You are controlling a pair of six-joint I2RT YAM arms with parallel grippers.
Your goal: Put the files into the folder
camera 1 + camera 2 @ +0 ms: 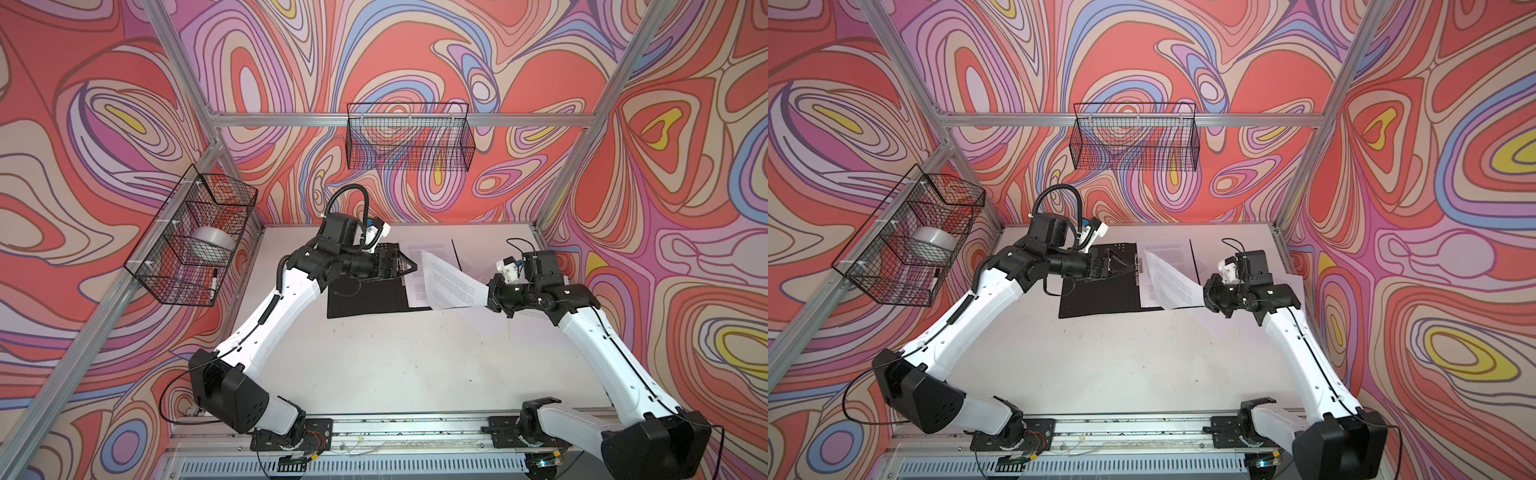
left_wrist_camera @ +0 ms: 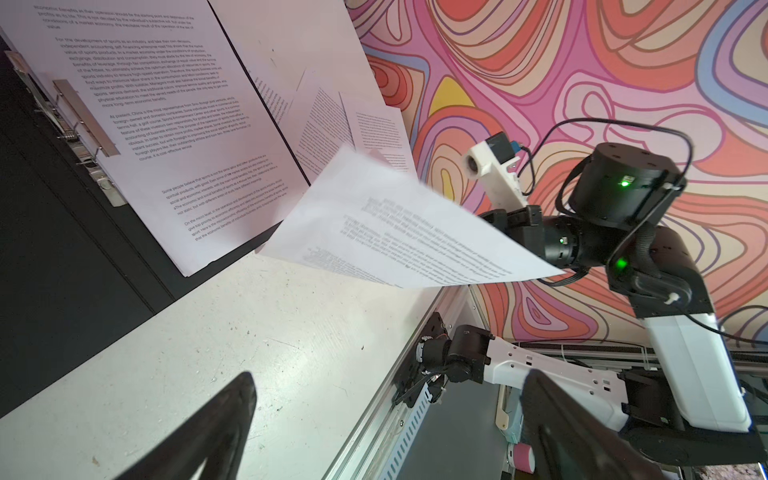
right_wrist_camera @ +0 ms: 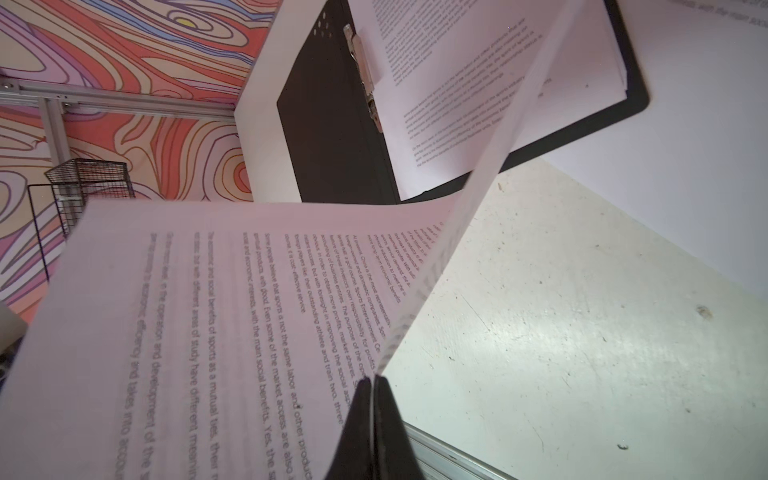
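Observation:
The folder [image 1: 365, 301] lies open on the table, black inside faces up, a metal clip along its spine. A printed sheet [image 1: 428, 253] rests on its right half. My right gripper [image 3: 374, 382] is shut on the edge of another of the files [image 3: 208, 311]. That sheet [image 1: 449, 282] hangs tilted in the air beside the folder's right edge. More files [image 2: 332, 124] lie loose on the table beyond the folder. My left gripper [image 1: 409, 268] hovers open over the folder near the spine, and its fingers [image 2: 224, 428] hold nothing.
A wire basket [image 1: 191, 237] on the left wall holds a tape roll [image 1: 210, 245] and a marker. A second wire basket [image 1: 409, 137] hangs on the back wall. An aluminium rail [image 1: 395, 428] runs along the table's front edge. Loose paper [image 1: 490, 324] lies under the right arm.

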